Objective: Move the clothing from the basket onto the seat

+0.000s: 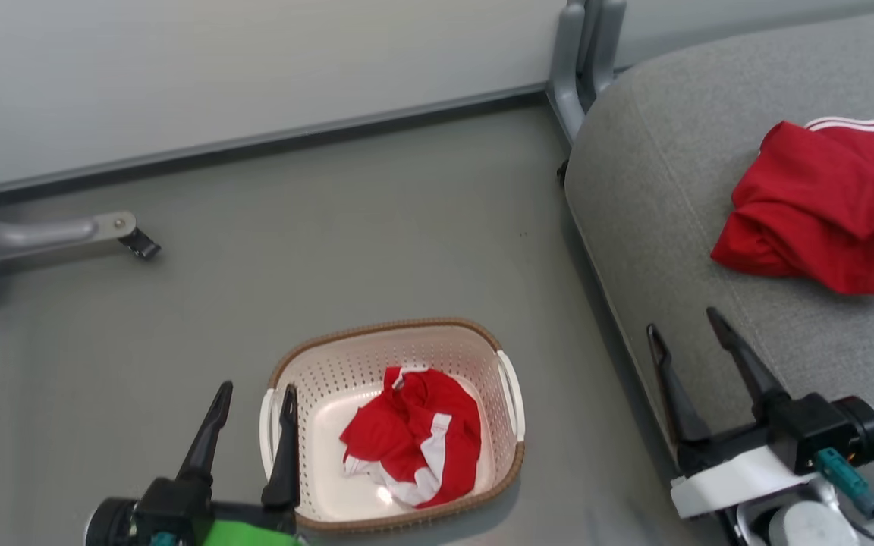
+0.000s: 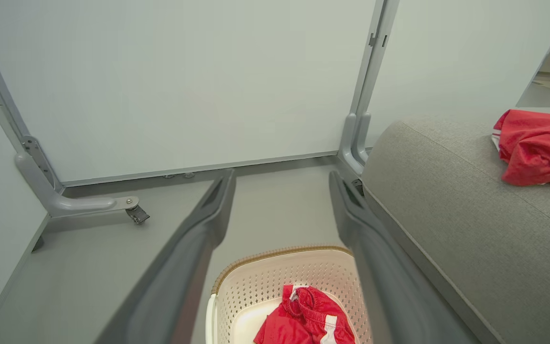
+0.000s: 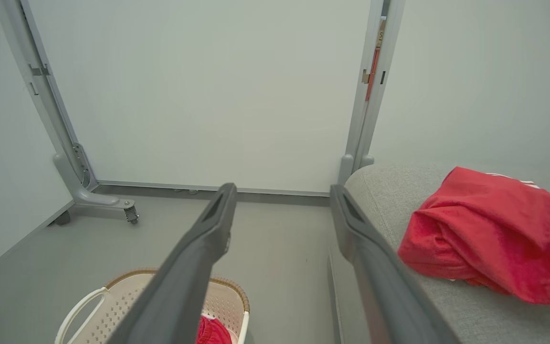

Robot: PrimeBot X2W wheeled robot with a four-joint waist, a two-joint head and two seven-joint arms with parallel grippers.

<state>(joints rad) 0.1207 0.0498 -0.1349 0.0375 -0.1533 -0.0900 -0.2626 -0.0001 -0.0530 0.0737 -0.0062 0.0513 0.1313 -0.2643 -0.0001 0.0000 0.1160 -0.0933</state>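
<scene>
A cream perforated laundry basket [image 1: 376,364] with a brown woven-look rim is set on the grey floor [image 1: 331,227] at the lower middle of the head view, just beside the sofa seat [image 1: 672,243] that takes up the right side. A crumpled red sports garment [image 1: 414,440] with white stripes lies on the basket's bottom, toward its right half; this piece is not yet moved. A second red garment [image 1: 824,205] with white-striped trim is bunched on the seat cushion at the upper right, well apart from the basket, so half of the task is judged done.

The left gripper [image 1: 256,390] is seen at the lower left, its jaws spread wide and nothing held. One of its fingers overlaps the basket's left handle [image 1: 265,432] in the picture, a placing judged to suit a reach down into the basket. The right gripper [image 1: 683,322] is seen at the lower right over the seat's front edge, likewise wide apart and empty, near the garment on the cushion but not touching it.

No brand, label or writing can be read on the garments, the basket or the pale partition panels [image 1: 255,68]. A reddish strip [image 3: 373,67] on a panel post in the right wrist view is too small to be read.
</scene>
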